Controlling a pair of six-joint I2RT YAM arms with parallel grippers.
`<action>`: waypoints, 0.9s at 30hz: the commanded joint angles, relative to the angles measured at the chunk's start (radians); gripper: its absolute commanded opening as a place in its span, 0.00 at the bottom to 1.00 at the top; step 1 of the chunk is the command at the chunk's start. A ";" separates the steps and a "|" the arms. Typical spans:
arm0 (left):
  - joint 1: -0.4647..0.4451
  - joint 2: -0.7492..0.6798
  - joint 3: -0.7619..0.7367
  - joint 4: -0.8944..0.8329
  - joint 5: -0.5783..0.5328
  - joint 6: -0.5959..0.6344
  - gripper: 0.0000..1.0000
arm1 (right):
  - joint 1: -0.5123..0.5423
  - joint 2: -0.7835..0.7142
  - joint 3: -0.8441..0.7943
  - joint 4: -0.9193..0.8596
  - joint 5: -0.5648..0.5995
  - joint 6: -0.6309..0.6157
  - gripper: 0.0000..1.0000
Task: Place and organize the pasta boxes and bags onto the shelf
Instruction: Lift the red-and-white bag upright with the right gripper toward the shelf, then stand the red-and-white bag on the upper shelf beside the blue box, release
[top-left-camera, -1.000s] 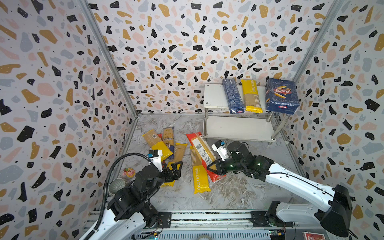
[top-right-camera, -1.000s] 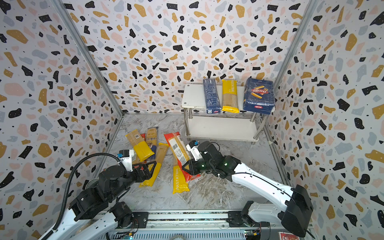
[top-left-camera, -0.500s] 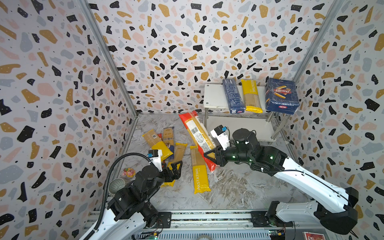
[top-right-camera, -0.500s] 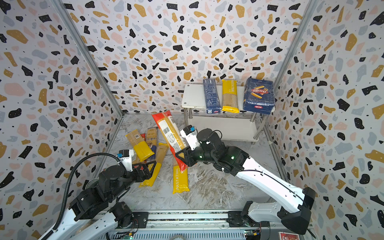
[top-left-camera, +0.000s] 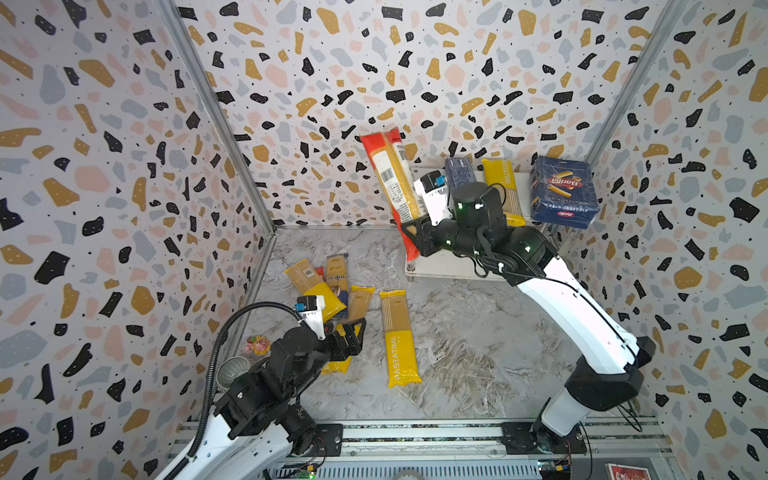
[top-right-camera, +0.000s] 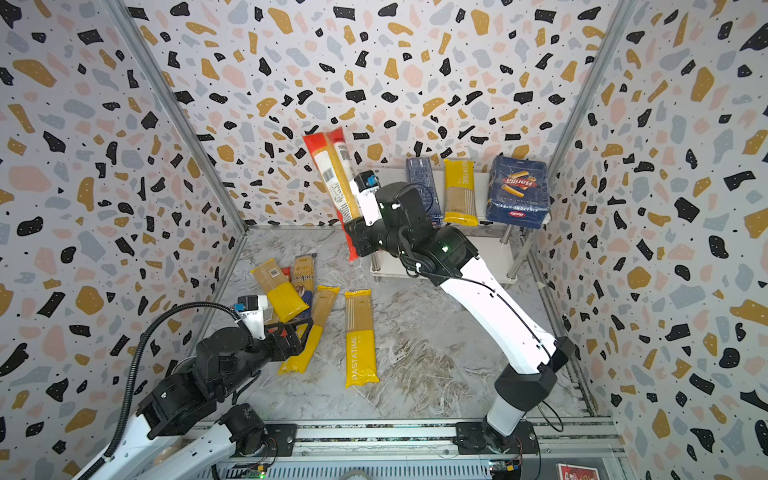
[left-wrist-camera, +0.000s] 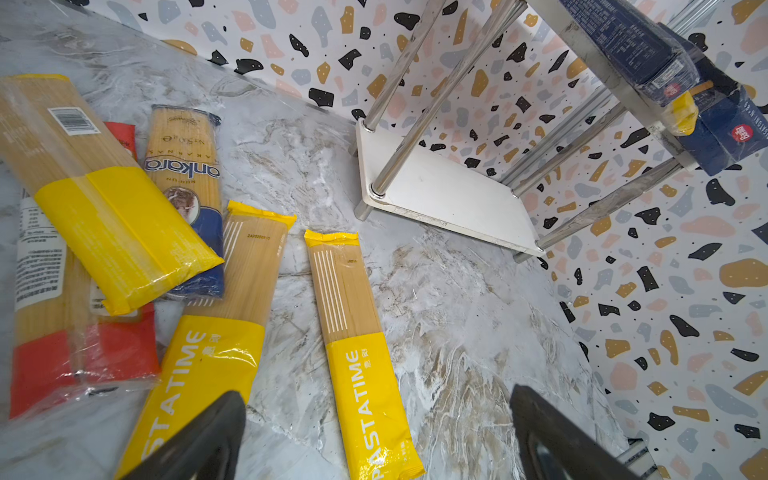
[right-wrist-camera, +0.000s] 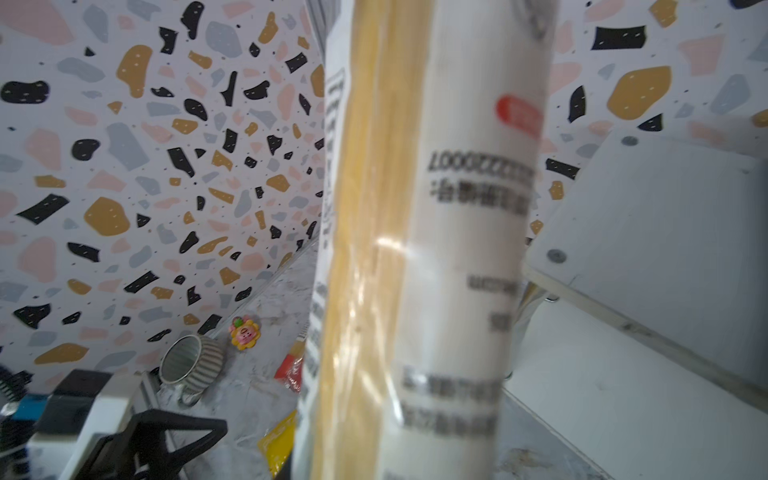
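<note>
Top view: pasta boxes (top-left-camera: 563, 191) on shelf (top-left-camera: 453, 272)

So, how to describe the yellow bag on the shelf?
Find the white two-tier shelf with chrome legs by the back wall. On its top board, between a narrow dark blue box and a wide Barilla box, lies the only yellow plastic bag.

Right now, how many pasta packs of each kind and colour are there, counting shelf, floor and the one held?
Blue boxes: 2 (narrow box, wide box)
Yellow bags: 4 (shelf bag, lone bag, pile-top bag, half-hidden bag)
Red bags: 2 (held bag, buried bag)
Dark-ended bag: 1
Total: 9
</note>
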 joint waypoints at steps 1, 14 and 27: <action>0.004 0.003 0.034 0.040 0.013 0.020 1.00 | -0.053 0.021 0.152 0.063 0.072 -0.058 0.16; 0.005 0.013 0.023 0.051 0.015 0.028 1.00 | -0.255 0.166 0.246 0.080 -0.036 0.012 0.17; 0.005 0.033 0.012 0.070 0.017 0.029 1.00 | -0.296 0.191 0.243 0.083 -0.052 0.046 0.22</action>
